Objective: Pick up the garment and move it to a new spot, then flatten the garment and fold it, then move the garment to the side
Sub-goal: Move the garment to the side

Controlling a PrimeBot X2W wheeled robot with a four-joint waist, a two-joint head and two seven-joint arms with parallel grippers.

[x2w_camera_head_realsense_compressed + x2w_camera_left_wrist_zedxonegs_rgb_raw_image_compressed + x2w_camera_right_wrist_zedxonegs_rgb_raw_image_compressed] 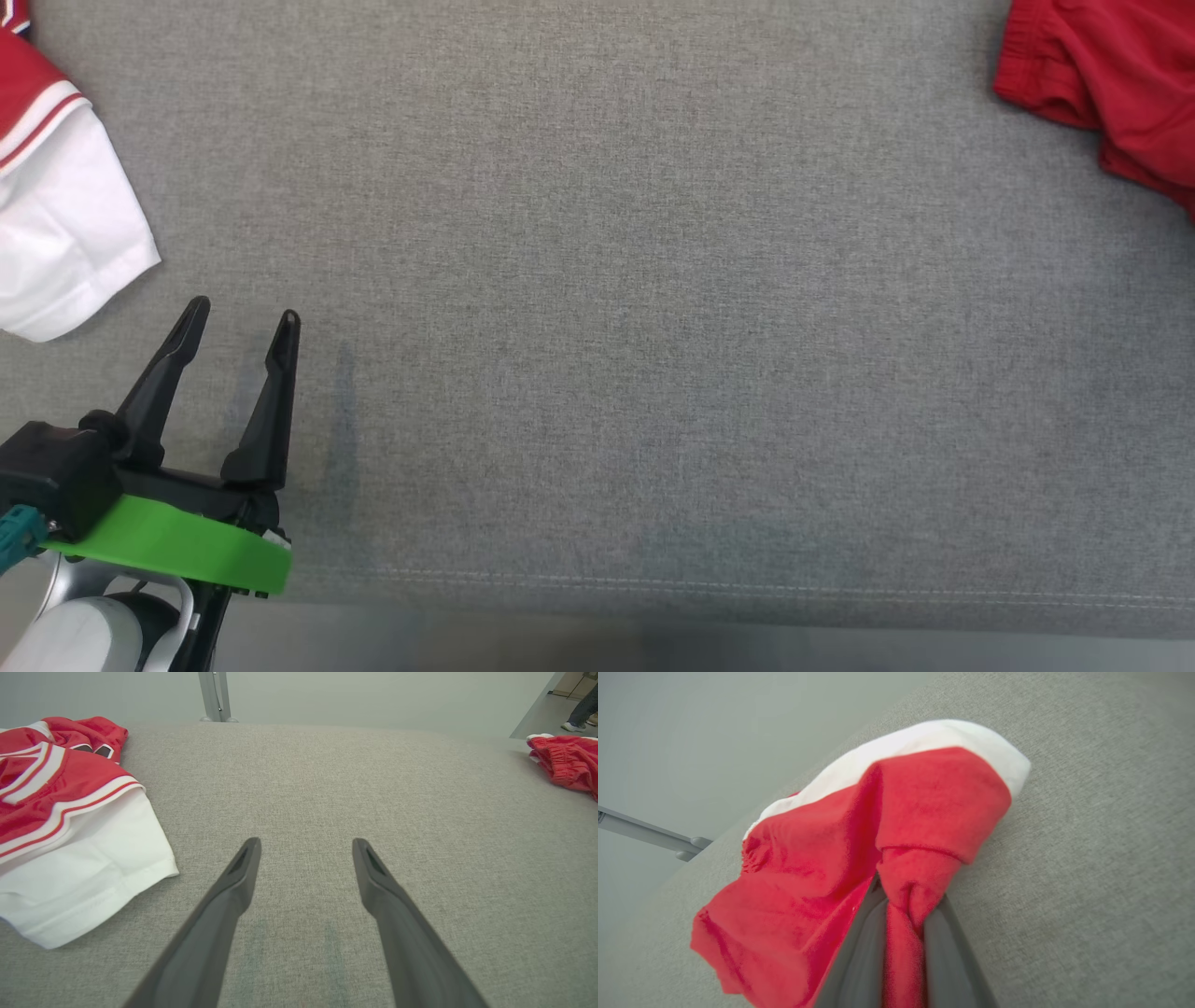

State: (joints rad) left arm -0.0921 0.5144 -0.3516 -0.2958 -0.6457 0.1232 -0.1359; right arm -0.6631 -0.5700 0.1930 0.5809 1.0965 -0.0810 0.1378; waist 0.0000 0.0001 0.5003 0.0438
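One red garment [808,868] in right gripper [908,896], one jersey [65,224] apart

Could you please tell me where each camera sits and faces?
Head view: on the robot's head, facing down onto the grey fabric surface; the open left gripper shows lower left.
Left wrist view: on the left arm, facing low across the surface along its dark fingers.
Right wrist view: on the right arm, facing along the right gripper, shut on the crumpled red garment.
Shared: head and left wrist views both show the white-and-red garment.
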